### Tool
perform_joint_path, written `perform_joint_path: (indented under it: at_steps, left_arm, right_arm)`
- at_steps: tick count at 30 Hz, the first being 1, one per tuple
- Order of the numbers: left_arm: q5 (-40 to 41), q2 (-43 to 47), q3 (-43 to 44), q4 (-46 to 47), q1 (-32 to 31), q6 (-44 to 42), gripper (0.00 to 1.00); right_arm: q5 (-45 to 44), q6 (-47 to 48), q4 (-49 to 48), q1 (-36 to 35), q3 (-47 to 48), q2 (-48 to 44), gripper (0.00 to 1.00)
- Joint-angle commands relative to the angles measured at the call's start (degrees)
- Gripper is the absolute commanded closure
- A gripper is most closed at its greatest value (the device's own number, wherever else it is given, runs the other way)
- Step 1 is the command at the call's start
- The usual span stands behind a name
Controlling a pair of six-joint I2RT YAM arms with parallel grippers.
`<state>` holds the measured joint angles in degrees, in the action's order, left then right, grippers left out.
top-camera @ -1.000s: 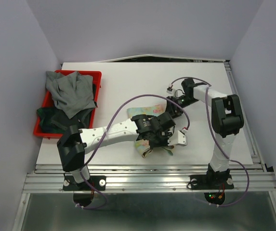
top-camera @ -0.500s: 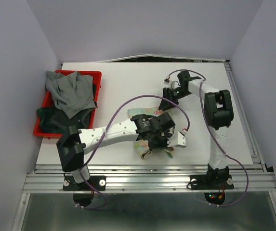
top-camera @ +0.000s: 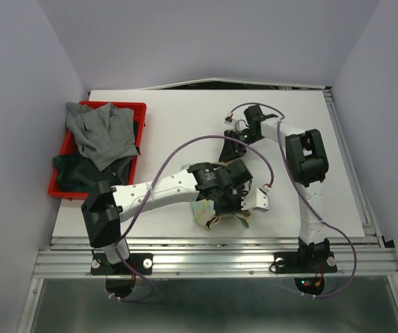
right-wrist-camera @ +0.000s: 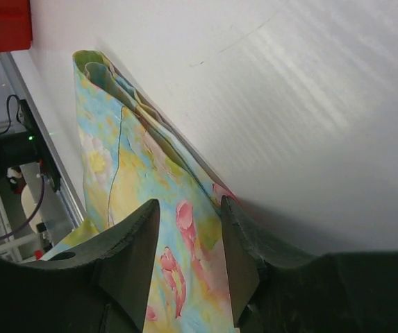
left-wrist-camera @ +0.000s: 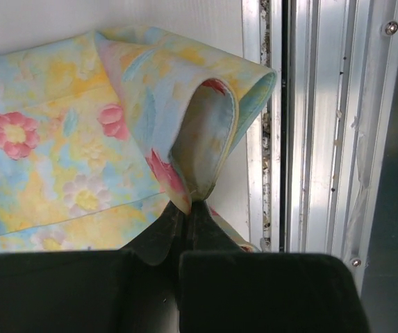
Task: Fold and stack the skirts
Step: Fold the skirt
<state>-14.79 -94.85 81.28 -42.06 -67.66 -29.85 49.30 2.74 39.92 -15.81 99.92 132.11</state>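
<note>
White worktop (top-camera: 185, 125) fills the top view. At its left edge sits a red bin (top-camera: 133, 105), heaped with a grey skirt (top-camera: 101, 135) and darker skirts (top-camera: 70, 173). Right of the bin, nearer the front edge, lies the flowery skirt (top-camera: 209, 216), mostly hidden under the left arm (top-camera: 157, 193). Only the left wrist view shows the left jaws shut tight, pinching a fold of it. Only the right wrist view shows the right jaws partly open, with flowery cloth seen between them. I cannot tell if they touch it.

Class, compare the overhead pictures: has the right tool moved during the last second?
Yes. The right tool has shifted leftward in the overhead view, toward the red bin.
</note>
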Motion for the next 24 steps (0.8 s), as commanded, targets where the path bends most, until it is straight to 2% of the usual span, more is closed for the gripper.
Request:
perform_joint_path:
  at_steps: [1,6,13,24]
  left_arm:
    - [0.0,2.2,5.0,-1.4,2.4,-2.2,1.00]
    - [2.9,-0.3,8.8,-1.7,5.3,-6.0,1.00]
    - [4.9,-4.9,12.9,-0.7,11.2,-10.8,1.00]
    - [4.9,-8.0,10.1,4.4,15.4,-14.6,1.00]
  right_arm:
    - [-2.6,3.8,-0.1,-0.2,-4.6,-0.5,0.55]
    - [-0.7,6.0,0.9,-0.7,-7.3,-0.9,0.60]
    - [1.7,7.6,2.4,-1.9,-8.9,-1.6,0.62]
    - [2.9,7.6,2.6,-1.9,-10.4,-2.7,0.64]
